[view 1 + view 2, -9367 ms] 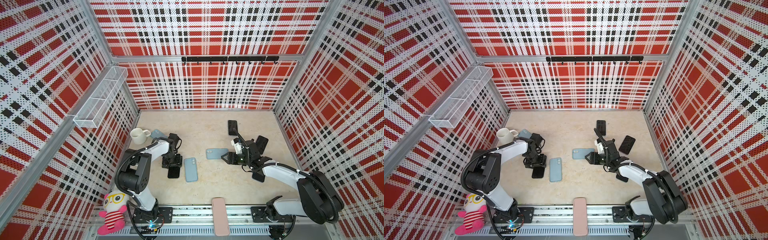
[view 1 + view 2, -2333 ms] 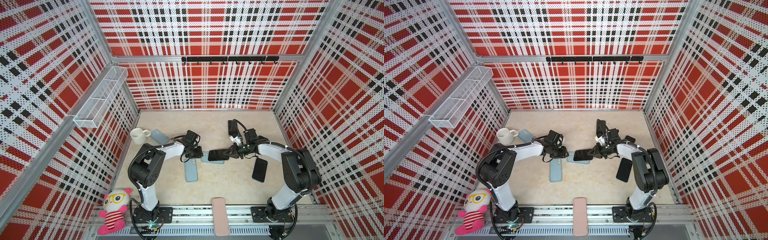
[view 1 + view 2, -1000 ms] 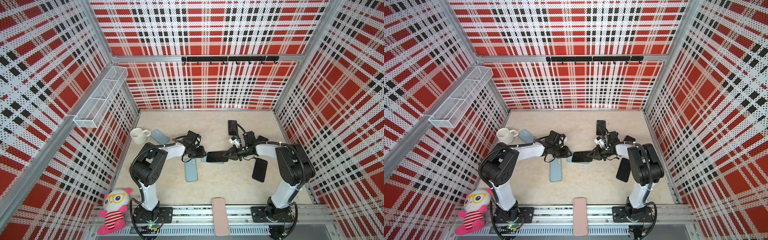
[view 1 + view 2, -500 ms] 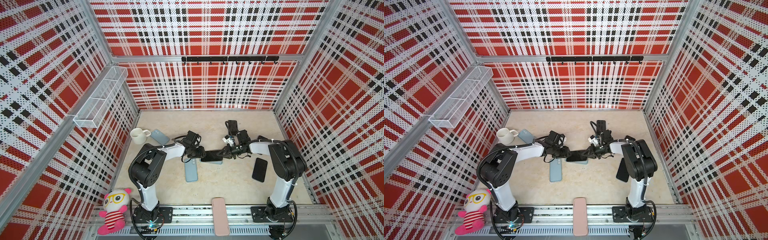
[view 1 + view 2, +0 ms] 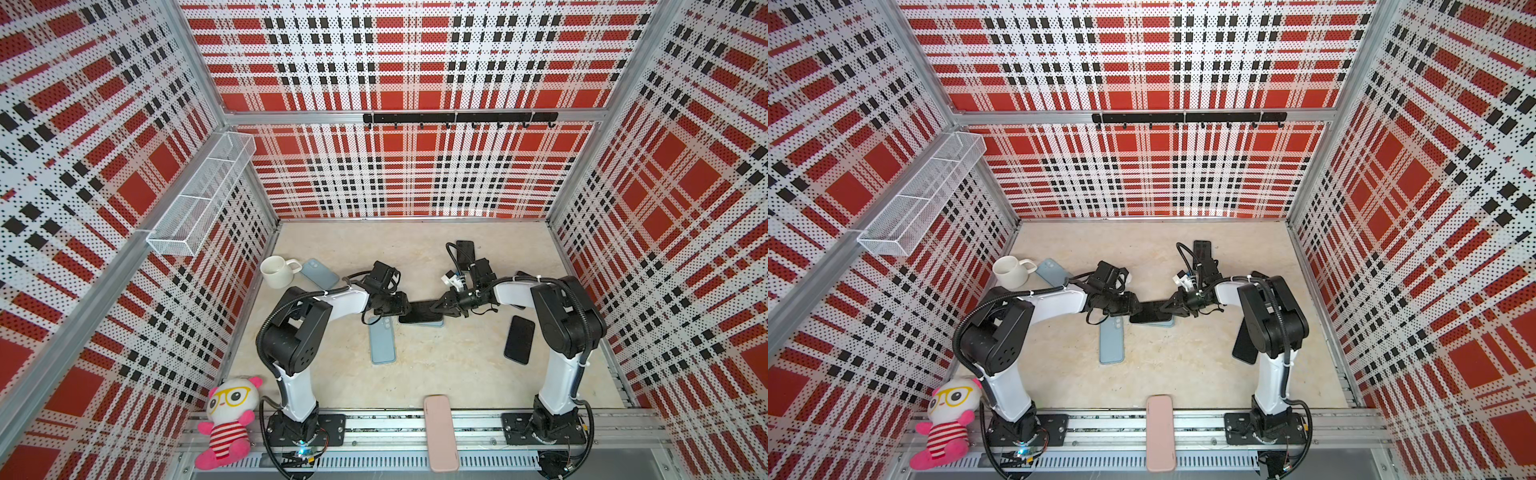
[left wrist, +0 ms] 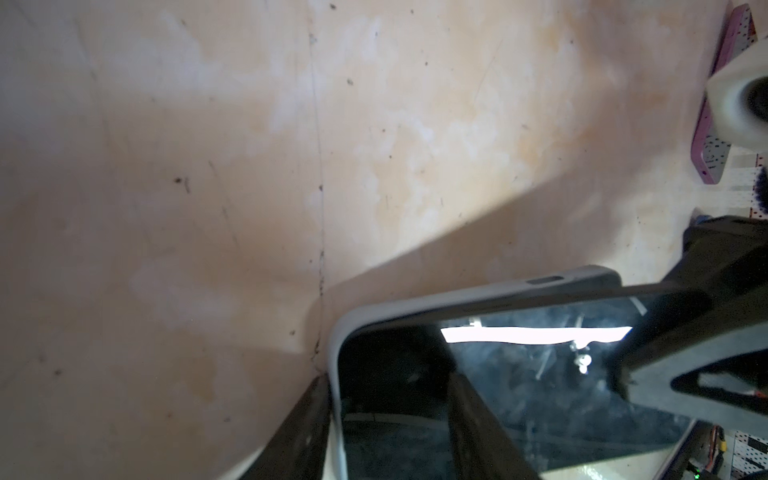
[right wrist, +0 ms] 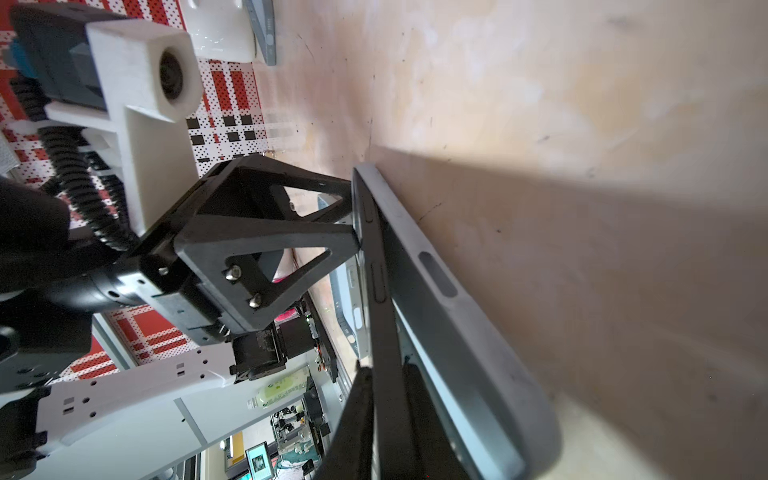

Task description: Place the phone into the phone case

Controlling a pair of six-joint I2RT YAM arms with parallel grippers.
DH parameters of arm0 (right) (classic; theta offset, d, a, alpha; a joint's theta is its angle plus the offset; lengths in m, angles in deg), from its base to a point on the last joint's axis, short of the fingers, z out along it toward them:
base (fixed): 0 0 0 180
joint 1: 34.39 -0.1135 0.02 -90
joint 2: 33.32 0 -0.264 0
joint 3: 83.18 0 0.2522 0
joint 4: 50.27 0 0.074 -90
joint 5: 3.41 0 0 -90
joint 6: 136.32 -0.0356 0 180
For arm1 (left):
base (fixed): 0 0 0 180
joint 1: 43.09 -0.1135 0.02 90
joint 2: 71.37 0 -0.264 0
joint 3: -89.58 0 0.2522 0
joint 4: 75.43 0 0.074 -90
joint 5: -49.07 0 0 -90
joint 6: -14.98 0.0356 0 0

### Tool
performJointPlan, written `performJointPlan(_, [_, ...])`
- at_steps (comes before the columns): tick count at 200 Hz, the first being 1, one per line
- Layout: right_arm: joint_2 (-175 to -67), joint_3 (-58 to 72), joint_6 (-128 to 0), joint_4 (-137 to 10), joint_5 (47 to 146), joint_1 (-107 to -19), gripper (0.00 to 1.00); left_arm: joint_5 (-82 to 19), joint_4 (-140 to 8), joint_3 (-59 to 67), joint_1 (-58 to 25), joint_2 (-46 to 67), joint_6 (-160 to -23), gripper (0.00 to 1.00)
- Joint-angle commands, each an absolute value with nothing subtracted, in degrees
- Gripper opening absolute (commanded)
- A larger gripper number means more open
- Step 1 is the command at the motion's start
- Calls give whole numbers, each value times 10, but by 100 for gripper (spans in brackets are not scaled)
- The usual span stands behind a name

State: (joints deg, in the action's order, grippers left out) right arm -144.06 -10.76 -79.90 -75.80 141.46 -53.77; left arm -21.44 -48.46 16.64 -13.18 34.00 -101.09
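Note:
In both top views a black phone (image 5: 419,311) (image 5: 1150,311) lies slanted over the pale blue-grey phone case (image 5: 434,323) (image 5: 1167,323) in mid-table. My right gripper (image 5: 438,309) (image 7: 386,370) is shut on the phone's (image 7: 380,316) right end, one finger on each face. That end stands above the case (image 7: 457,324). My left gripper (image 5: 405,309) (image 6: 386,382) is open at the other end. One finger sits outside the case's wall (image 6: 457,297), the other over the phone's screen (image 6: 540,374).
A light blue phone (image 5: 382,340) lies just in front of the left gripper, another (image 5: 319,273) by the white mug (image 5: 276,270). Black phones lie at the right (image 5: 519,338) and back (image 5: 465,249). A pink case (image 5: 441,432) and plush toy (image 5: 228,415) sit at the front rail.
My right gripper now holds the phone over the case and meets the left gripper. The left arm has moved right to mid-table.

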Motion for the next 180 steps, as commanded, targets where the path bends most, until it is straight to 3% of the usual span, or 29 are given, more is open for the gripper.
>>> performJointPlan(1, [-1463, -101, -792, -814, 1314, -568, 19, -240, -468, 165, -114, 328, -992, 47])
performJointPlan(64, [-1417, -48, -751, -905, 1250, -575, 44, -277, -452, 160, -107, 327, -983, 45])
performJointPlan(97, [-1380, -14, -737, -971, 1192, -577, 50, -281, -451, 159, -105, 326, -983, 44])
performJointPlan(128, [-1356, 3, -730, -1017, 1149, -577, 51, -279, -450, 159, -104, 327, -983, 44])
performJointPlan(180, [-1323, -30, -744, -1045, 1098, -579, 35, -275, -451, 157, -103, 327, -985, 42])
